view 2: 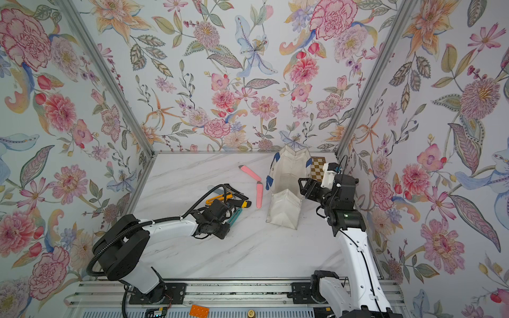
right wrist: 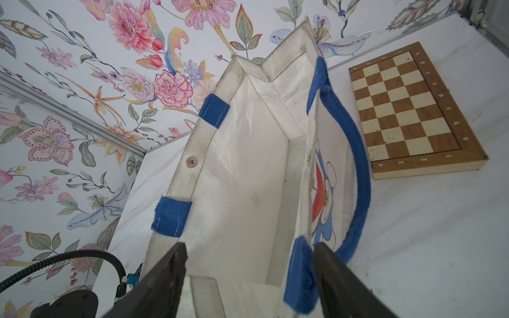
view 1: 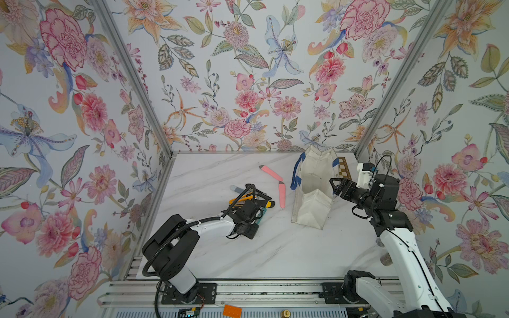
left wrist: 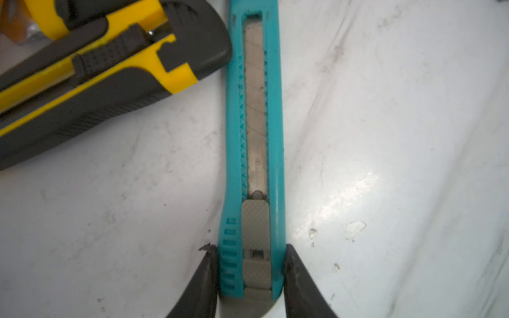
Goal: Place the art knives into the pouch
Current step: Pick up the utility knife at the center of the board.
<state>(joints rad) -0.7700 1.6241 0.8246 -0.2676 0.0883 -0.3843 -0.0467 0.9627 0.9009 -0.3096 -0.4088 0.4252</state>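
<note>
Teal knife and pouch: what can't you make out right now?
- Teal knife tip, butt: cut off by left wrist view's edges; in both top views, small and partly under left gripper.
- Pouch near end: cut off at right wrist view's edge.
- Cat print: edge-on, partly behind strap, right wrist view.

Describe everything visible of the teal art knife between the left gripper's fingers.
The teal art knife is a slim plastic snap-off cutter: segmented steel blade retracted in its slot, grey textured slider near the tail. It lies flat on the white marble table. The left gripper pinches its tail end from both sides, and its front part seems to touch the yellow-black knife.
</note>
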